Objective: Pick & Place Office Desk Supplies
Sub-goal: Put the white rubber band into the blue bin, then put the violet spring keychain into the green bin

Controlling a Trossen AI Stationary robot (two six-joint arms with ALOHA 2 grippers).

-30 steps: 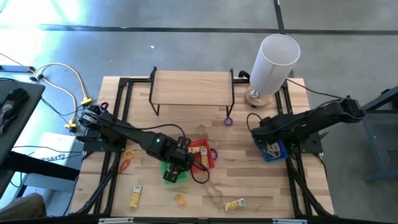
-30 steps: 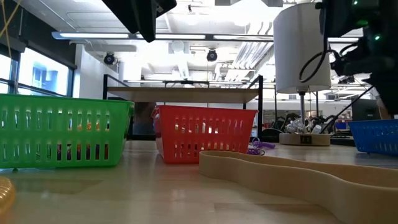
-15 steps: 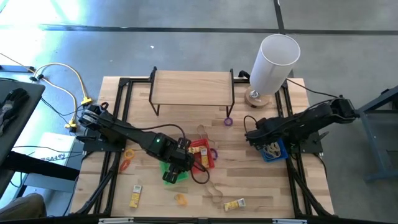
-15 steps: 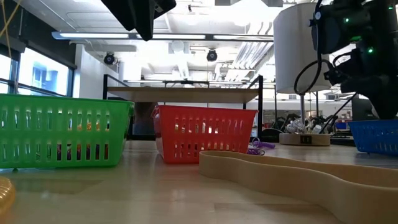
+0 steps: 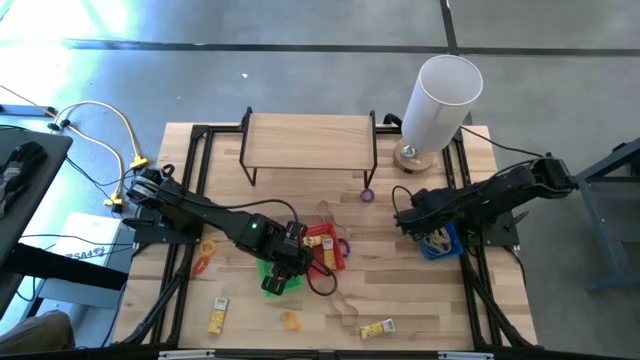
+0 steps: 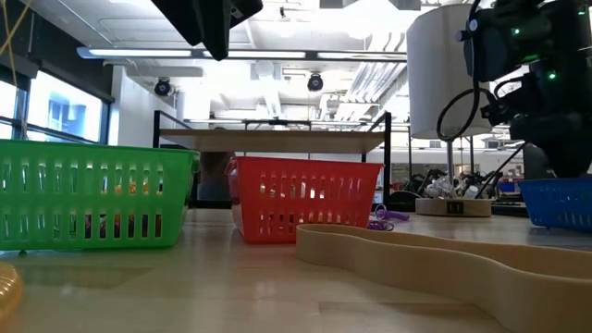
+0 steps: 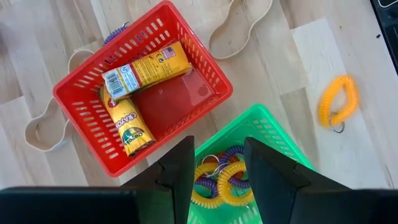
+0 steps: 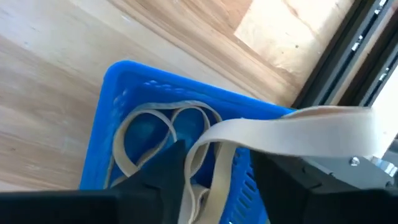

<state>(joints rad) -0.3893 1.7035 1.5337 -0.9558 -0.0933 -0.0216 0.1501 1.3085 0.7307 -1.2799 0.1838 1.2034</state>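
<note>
Right hand [image 8: 214,180] shifted inward over blue basket [image 8: 130,81], opening on tan rubber band [image 8: 292,134] draped above it; release under way. Left hand [image 7: 217,168] released, hovering over green basket [image 7: 273,127]

left pincer [image 7: 217,168]: fingers apart, nothing between them, hanging right over the green basket
green basket [image 7: 273,134]: has yellow and purple coil rings [image 7: 221,180] piled inside
red basket [image 7: 134,90]: sits beside the green one, with a small gap between them
in the red basket: two yellow crayon boxes [image 7: 146,68], one lying across the other's end
orange coil ring [image 7: 339,102]: loose on the wooden surface [image 7: 56,37], off to the side of the green basket
tan rubber bands [image 7: 239,28]: one loop by each of two sides of the red basket, flat on the wood
</note>
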